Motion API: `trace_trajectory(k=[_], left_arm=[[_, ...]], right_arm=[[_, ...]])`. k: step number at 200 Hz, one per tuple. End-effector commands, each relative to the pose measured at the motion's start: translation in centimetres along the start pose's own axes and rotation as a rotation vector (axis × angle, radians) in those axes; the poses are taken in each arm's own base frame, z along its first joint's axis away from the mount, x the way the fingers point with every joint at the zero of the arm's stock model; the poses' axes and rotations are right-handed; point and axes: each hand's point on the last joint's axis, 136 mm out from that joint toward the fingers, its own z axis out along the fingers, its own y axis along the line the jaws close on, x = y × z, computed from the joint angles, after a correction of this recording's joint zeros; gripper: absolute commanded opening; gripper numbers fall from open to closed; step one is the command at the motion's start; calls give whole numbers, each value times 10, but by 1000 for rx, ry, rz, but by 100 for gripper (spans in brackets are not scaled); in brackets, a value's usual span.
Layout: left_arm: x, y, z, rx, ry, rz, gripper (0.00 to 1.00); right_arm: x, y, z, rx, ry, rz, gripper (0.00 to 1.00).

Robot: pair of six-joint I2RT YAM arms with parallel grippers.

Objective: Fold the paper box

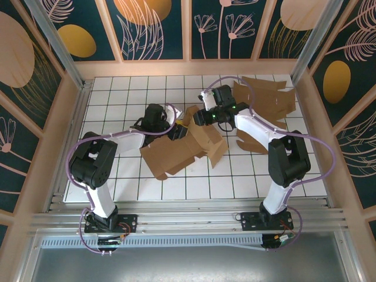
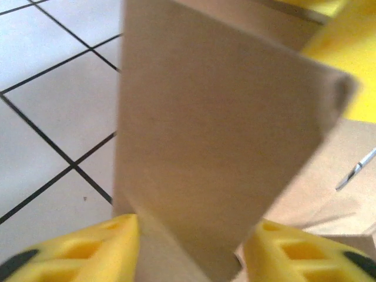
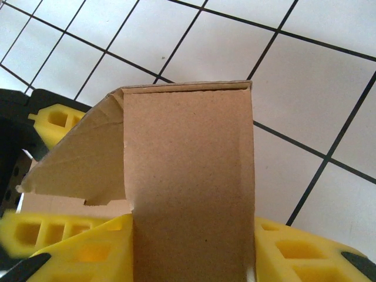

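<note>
Paper box [image 1: 182, 150] on white gridded table [image 1: 117, 94]: right gripper [image 3: 191, 226] clamps a flap; left gripper [image 2: 191, 229], cannot tell.

The box [image 1: 183, 154] is matt brown cardboard — the table [image 1: 117, 106] glossy white.

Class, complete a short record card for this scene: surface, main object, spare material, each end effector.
surface: white gridded table
main object: partly folded paper box, mid-table
spare material: flat cardboard blanks, far right
left end effector: straddles a box flap; grip unclear
right end effector: straddles a box panel; grip unclear
</note>
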Motion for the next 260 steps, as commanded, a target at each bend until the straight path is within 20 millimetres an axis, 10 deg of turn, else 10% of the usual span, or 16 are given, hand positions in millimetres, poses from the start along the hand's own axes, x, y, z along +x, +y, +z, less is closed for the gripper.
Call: trace_trajectory(k=[1, 123, 185, 238, 260], left_arm=[[-1, -19, 0, 104, 38, 56, 58], [-35, -1, -52, 229, -26, 141, 96], [-71, 71, -99, 4, -128, 159, 95], [-82, 170, -48, -229, -102, 85, 90], [-76, 182, -25, -187, -77, 105, 88]], right_arm=[[-15, 6, -13, 3, -58, -50, 43], [-13, 6, -14, 3, -33, -88, 43], [-13, 7, -13, -1, -29, -87, 43], [-12, 9, -14, -9, -27, -90, 43], [-14, 11, -16, -16, -32, -94, 43]])
